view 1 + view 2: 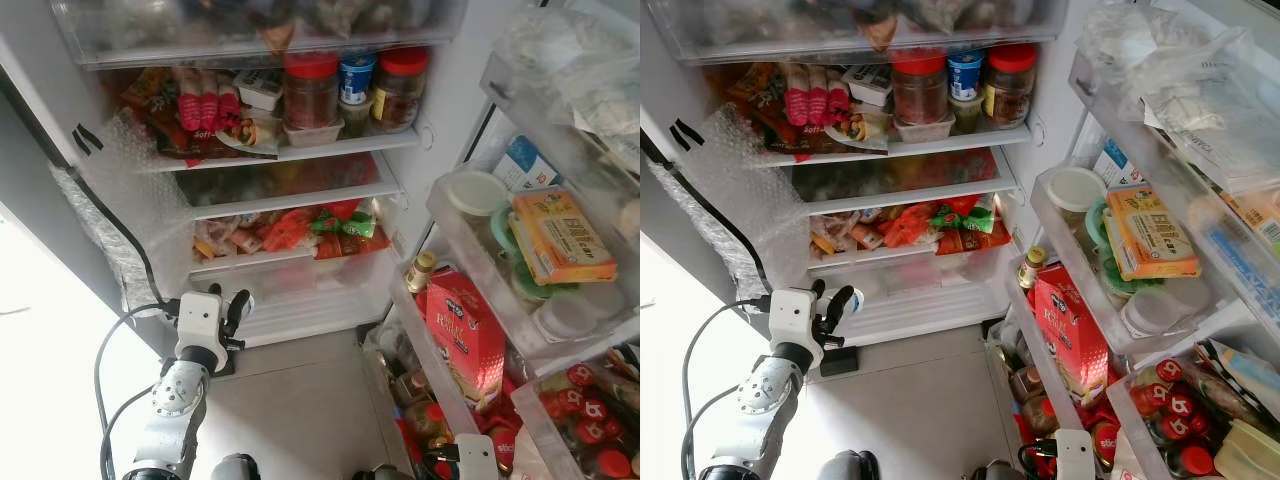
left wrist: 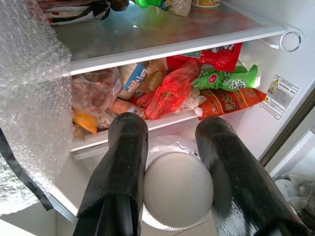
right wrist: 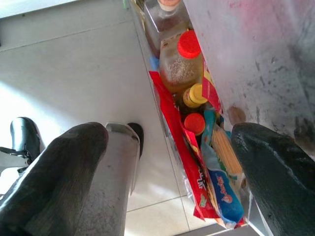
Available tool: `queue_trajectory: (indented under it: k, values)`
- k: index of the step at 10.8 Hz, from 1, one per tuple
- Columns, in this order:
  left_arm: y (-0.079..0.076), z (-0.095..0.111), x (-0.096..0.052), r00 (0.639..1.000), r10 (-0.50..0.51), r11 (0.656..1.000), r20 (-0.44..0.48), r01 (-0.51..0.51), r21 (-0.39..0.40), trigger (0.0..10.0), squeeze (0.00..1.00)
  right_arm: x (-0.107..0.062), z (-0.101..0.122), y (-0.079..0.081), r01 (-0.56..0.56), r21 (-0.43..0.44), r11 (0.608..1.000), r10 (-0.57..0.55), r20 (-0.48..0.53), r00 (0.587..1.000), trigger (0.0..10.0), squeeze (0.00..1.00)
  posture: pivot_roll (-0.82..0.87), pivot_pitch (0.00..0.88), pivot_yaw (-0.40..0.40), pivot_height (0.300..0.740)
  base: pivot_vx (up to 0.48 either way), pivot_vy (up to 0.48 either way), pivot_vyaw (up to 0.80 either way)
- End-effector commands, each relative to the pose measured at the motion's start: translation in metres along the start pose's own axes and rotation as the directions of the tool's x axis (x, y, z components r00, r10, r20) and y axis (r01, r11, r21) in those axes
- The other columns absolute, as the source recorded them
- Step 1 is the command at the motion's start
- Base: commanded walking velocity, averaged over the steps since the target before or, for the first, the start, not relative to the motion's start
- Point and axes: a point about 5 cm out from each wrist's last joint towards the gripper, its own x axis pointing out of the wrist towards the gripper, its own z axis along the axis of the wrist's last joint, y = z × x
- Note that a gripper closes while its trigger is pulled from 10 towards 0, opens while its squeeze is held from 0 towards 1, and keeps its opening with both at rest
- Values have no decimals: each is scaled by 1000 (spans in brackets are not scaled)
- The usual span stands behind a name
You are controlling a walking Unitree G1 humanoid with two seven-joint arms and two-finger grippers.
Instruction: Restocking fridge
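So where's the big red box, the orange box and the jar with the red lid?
red box [image 1: 466, 335]: left eye view, its front face.
orange box [image 1: 560, 236]: left eye view, its top face.
jar with the red lid [image 1: 311, 92]: left eye view, its glass side.

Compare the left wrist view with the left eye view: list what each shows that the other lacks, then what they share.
Left wrist view alone: the white ridged lid held between the left claw's fingers, and the warning sticker on the fridge wall.

Left eye view alone: the red-lidded jars on an upper shelf, the door shelves with the red carton and the orange box.

Both: the bubble wrap, the red bag and the green packet on the lower shelf.
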Motion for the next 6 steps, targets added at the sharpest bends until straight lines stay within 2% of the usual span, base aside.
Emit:
queue_trajectory:
  k: [1,2,4,6]
  values:
    - [-2,2,0,1000,-11,1000,2,11,-1,10000,0,2,4,5,-78,-219,973,76,-16,997,10000,0,13,184,-52,689,0,0,0]
    - [-5,0,1,1000,-25,999,-9,25,-23,10000,0,3,4,10,-166,-495,853,137,-94,986,10000,0,14,183,-52,689,0,0,0]
    - [-5,1,1,1000,-23,999,-8,23,-25,10000,0,3,3,12,-166,-475,864,137,-95,986,10000,0,14,182,-51,689,0,0,0]
    - [-4,1,1,1000,-25,999,-10,25,-21,10000,0,3,1,14,-175,-496,851,143,-102,984,10000,0,15,181,-48,689,0,0,0]
